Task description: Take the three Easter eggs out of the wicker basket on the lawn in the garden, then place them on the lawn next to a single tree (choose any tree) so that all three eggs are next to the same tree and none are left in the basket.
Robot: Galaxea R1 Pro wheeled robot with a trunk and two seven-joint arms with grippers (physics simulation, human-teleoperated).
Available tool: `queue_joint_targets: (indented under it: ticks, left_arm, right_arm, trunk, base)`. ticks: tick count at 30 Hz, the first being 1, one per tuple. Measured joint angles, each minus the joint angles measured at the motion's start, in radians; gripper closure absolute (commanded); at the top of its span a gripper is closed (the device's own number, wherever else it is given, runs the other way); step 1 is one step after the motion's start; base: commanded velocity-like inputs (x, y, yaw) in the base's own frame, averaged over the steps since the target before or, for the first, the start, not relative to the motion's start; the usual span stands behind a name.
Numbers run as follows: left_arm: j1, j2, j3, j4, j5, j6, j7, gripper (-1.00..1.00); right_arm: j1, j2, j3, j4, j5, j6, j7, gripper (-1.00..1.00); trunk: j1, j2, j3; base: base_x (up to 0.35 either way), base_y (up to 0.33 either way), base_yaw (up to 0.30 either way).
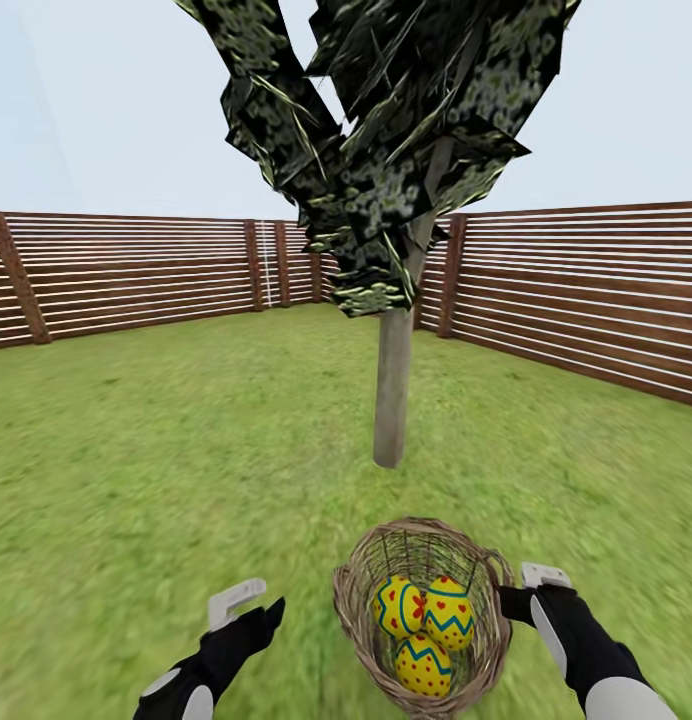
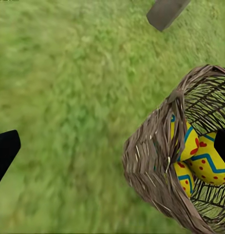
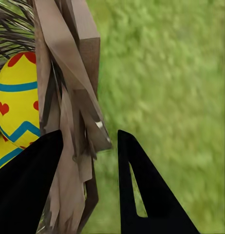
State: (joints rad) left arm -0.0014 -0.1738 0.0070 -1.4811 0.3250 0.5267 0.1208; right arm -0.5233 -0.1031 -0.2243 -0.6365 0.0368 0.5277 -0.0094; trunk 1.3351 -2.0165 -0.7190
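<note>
The wicker basket (image 1: 346, 605) is low in the head view, tilted toward me, with three Easter eggs (image 1: 423, 665) lying inside. My right gripper (image 1: 516, 598) is shut on the basket's right rim. In the right wrist view one of its fingers (image 3: 29, 180) is inside the basket wall (image 3: 68, 73), beside an egg (image 3: 17, 102), and the other is outside. My left gripper (image 1: 248, 608) hangs open over the lawn (image 1: 186, 450), left of the basket (image 2: 151, 156) and apart from it. The tree (image 1: 393, 390) stands just beyond the basket.
A brown slat fence (image 1: 136, 280) rings the garden at the back and right. The tree's dark leaf clumps (image 1: 386, 150) hang low over the trunk. The trunk's base (image 2: 166, 12) shows in the left wrist view. Open grass spreads left of the tree.
</note>
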Motion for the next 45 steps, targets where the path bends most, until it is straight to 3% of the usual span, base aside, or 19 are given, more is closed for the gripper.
queue_joint_targets:
  ticks: [27,45]
  left_arm:
    - [0.000,0.000,-0.002,0.013,-0.001,-0.001,0.001,-1.00]
    - [0.000,0.000,-0.001,0.013,0.000,-0.001,0.001,-1.00]
  right_arm:
    - [0.001,0.000,0.000,0.000,0.001,0.000,0.000,1.00]
    - [0.000,0.000,0.000,0.000,0.000,0.000,0.000,1.00]
  trunk:
    - [0.000,0.000,0.000]
    - [0.000,0.000,0.000]
  base:
    - [0.230,-0.261,0.000]
    - [0.313,-0.086,0.000]
